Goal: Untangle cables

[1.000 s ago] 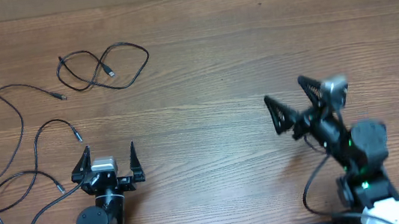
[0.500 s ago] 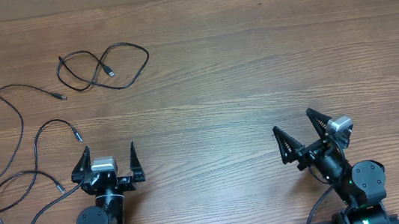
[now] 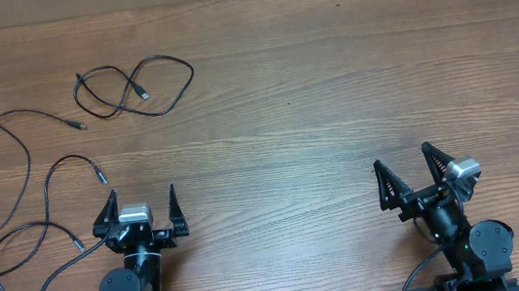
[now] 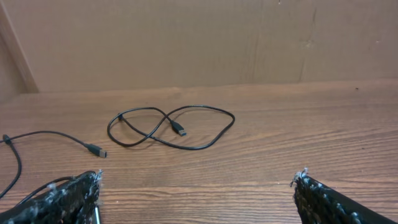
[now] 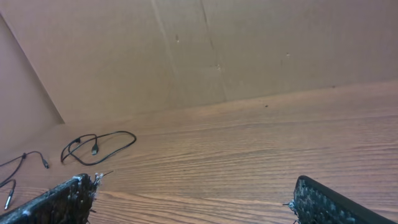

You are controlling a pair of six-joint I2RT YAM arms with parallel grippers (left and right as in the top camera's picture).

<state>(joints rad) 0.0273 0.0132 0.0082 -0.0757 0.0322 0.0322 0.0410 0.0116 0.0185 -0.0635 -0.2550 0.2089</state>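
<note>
Now left end effector (image 3: 140, 194) and right end effector (image 3: 402, 157) sit retracted, jaws spread.

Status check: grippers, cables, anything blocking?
Left gripper open, empty. Right gripper open, empty. Looped cable lies far left, loose strands nearby, none held. Nothing in the way.

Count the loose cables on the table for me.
3 distinct, maybe more: a looped cable at far left-centre; a long cable left of it, running off the table edge; a third cable by the left gripper. Edge strands may be separate cables.
</note>
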